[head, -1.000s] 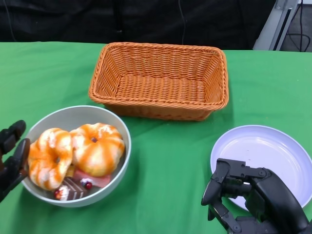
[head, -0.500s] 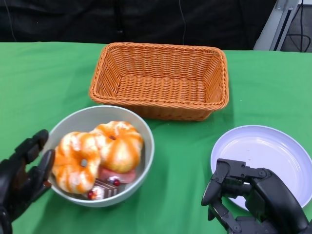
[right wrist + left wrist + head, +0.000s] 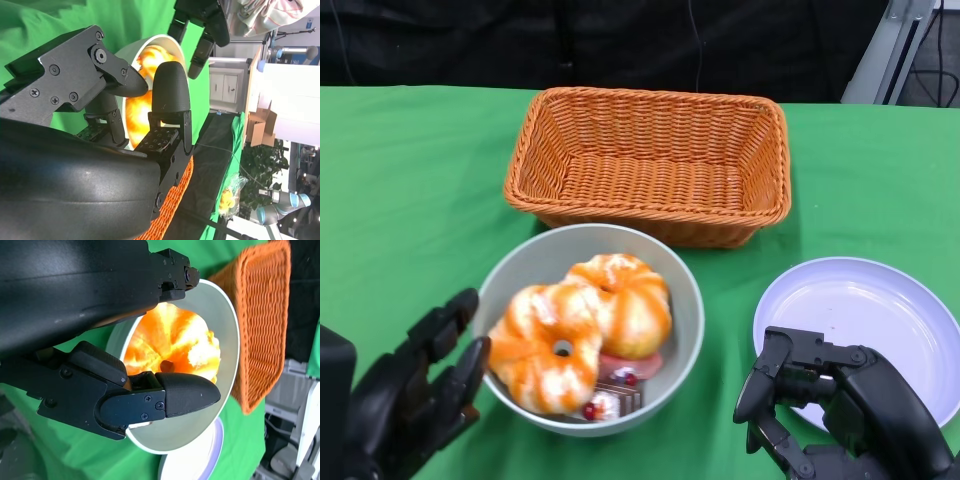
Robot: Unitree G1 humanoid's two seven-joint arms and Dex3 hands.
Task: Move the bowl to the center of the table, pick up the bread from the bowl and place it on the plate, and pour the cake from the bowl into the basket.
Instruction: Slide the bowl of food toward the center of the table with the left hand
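Observation:
The grey bowl (image 3: 552, 256) sits on the green cloth in front of the basket, near the middle. It holds two orange-and-white ring breads (image 3: 548, 346) (image 3: 626, 300), with a dark chocolate cake piece (image 3: 612, 398) and red berries below them. My left hand (image 3: 415, 402) presses against the bowl's left side with its fingers spread; the left wrist view shows a finger (image 3: 175, 395) lying along the bowl's rim (image 3: 225, 325) beside the bread (image 3: 175, 345). My right hand (image 3: 832, 405) hovers by the near-left edge of the white plate (image 3: 870, 305), fingers half bent and holding nothing.
The brown wicker basket (image 3: 650, 165) stands behind the bowl, its front partly hidden by the bowl's rim. The plate lies at the right, close to the bowl's right side. Dark drapes and a metal stand (image 3: 895, 45) lie beyond the table's far edge.
The left hand has pushed the bowl to the right, from the table's left side to in front of the basket. The breads shifted inside it. The right hand stayed still.

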